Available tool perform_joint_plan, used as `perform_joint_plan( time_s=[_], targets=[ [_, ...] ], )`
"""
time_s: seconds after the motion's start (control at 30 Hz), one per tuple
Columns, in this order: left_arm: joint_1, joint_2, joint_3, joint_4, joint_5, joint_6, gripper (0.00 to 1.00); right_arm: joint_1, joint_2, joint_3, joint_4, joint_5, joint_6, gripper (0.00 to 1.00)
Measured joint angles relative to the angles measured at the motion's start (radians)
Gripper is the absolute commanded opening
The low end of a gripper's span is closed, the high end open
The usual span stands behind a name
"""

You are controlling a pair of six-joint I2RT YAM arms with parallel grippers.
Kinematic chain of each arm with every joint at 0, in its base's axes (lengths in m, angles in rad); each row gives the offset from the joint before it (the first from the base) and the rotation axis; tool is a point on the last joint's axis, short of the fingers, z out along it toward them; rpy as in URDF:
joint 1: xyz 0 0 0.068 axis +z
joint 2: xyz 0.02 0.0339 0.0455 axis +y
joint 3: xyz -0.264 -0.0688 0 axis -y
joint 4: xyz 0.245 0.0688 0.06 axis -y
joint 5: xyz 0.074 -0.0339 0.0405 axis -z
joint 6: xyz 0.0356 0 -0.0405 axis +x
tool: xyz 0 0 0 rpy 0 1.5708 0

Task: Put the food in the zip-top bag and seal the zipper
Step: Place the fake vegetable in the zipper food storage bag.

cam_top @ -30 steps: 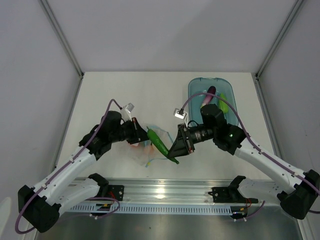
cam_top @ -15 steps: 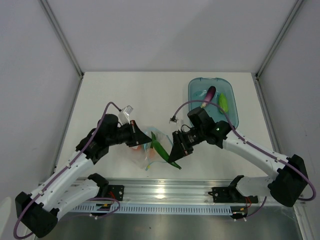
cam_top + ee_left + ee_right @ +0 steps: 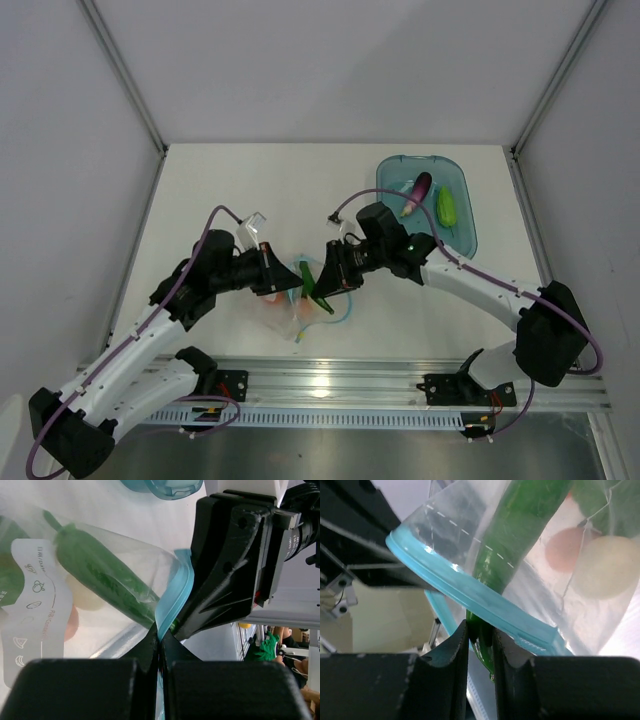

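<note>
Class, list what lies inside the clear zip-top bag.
A long green vegetable, its end outside in the right gripper; orange piece; pale round piece; another green piece. Anything beneath them is hidden.

Label patch, white, on the clear crinkly plastic zip-top bag, left of the left gripper: grey print and small pictograms, sideways, too faint to read.
Black lens barrel, up-right of that gripper: white markings, illegible.

White arms, black fingers, purple cables
</note>
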Motion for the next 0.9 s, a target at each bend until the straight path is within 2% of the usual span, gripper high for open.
perform_joint_plan(
  time_s=[0.2,0.43,0.57,0.63,0.67,0.77,0.9],
  targets=[
    [0.0,0.0,0.0,0.002,0.003,-0.006,0.01,0.06,0.008,-0.006,0.102,0.163,0.031,0.0],
    [0.0,0.002,0.0,0.031,0.023,-0.036,0.01,0.129,-0.007,-0.086,0.237,0.363,0.048,0.0],
    [0.001,0.004,0.0,0.058,0.034,-0.055,0.01,0.151,0.002,-0.105,0.29,0.418,0.058,0.01],
    [0.001,0.006,0.0,0.063,0.037,-0.061,0.01,0.158,0.023,-0.105,0.315,0.425,0.062,0.13],
    [0.001,0.009,0.0,0.065,0.041,-0.063,0.01,0.16,0.036,-0.105,0.325,0.424,0.063,0.28],
    [0.001,0.009,0.0,0.067,0.045,-0.072,0.0,0.168,0.085,-0.101,0.332,0.417,0.063,0.51],
    [0.001,0.009,0.0,0.072,0.049,-0.08,0.01,0.175,0.13,-0.082,0.295,0.412,0.043,0.65]
  ],
)
